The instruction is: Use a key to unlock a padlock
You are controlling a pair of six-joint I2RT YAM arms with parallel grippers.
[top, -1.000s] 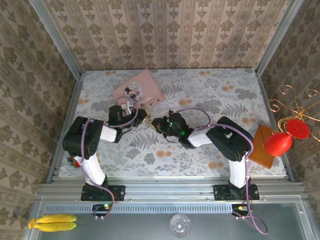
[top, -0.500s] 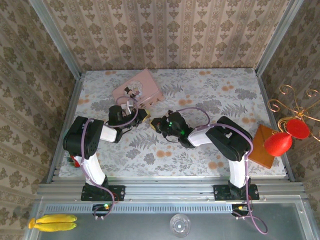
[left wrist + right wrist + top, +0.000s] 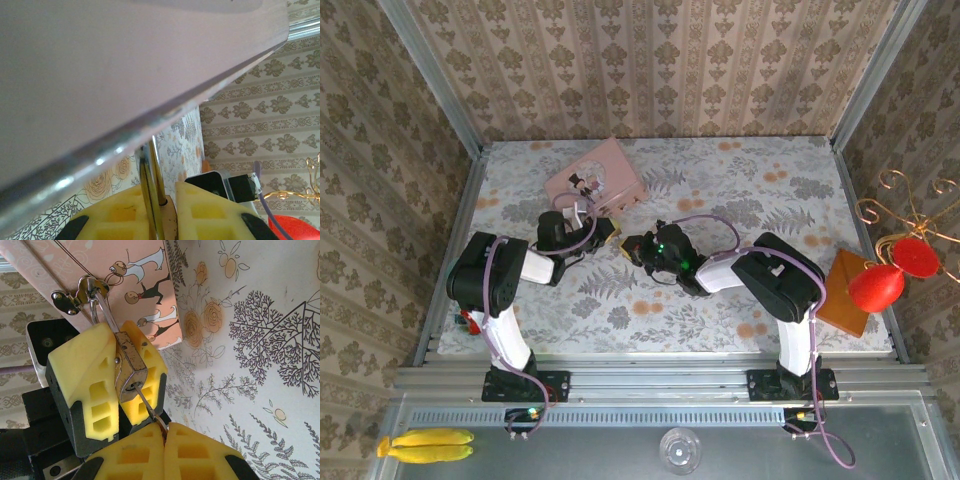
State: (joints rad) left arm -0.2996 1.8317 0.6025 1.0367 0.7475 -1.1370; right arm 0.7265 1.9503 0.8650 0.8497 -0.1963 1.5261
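Observation:
The small brass padlock (image 3: 131, 367) is clamped between the yellow fingers (image 3: 82, 375) of my left gripper (image 3: 608, 232), which is shut on its body. Its silver shackle (image 3: 102, 307) runs up through the hasp (image 3: 75, 292) of the pink tin (image 3: 595, 176). The key (image 3: 147, 407) sits with its blade in the keyhole. My right gripper (image 3: 164, 431) is shut on the key's head. In the left wrist view the shackle (image 3: 152, 170) rises from the lock body (image 3: 172, 222) between the left gripper's (image 3: 165, 200) pads, under the tin's edge (image 3: 150, 115).
A wooden block (image 3: 847, 293) lies at the table's right edge, beside red ornaments (image 3: 890, 275) on a gold wire stand. Patterned walls close in three sides. Bananas (image 3: 425, 444) lie below the rail at the near left.

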